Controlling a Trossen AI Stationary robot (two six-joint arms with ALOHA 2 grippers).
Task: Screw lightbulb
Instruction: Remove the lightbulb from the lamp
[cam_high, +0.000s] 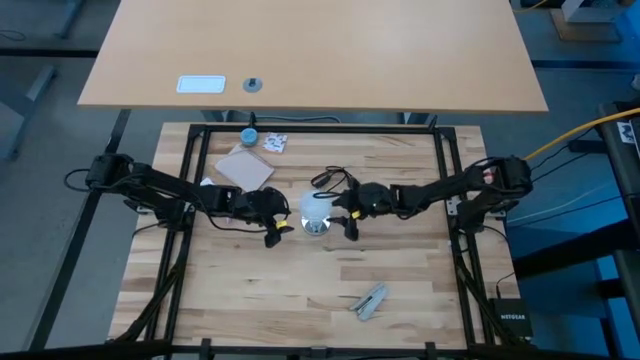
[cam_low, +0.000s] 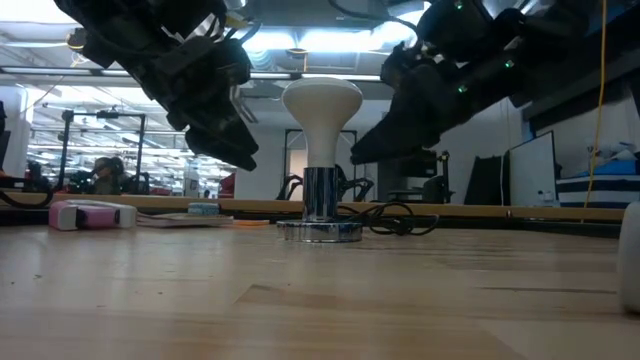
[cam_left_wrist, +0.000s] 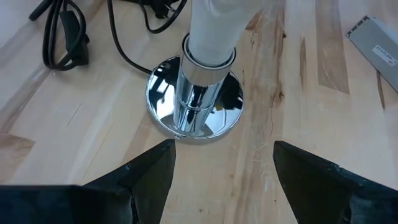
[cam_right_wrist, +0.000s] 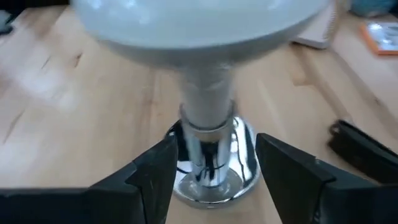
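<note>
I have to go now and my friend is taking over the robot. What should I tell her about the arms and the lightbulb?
Left end effector: open, empty, just left of the lightbulb, not touching it.
Right end effector: open, empty, just right of the lightbulb, not touching it.
Lightbulb: standing upright, neck down in the shiny socket on its round base, mid-table.
Done: lightbulb is seated in the socket.
Left: cannot tell how tightly it is screwed in; check, and turn it more if loose.
</note>
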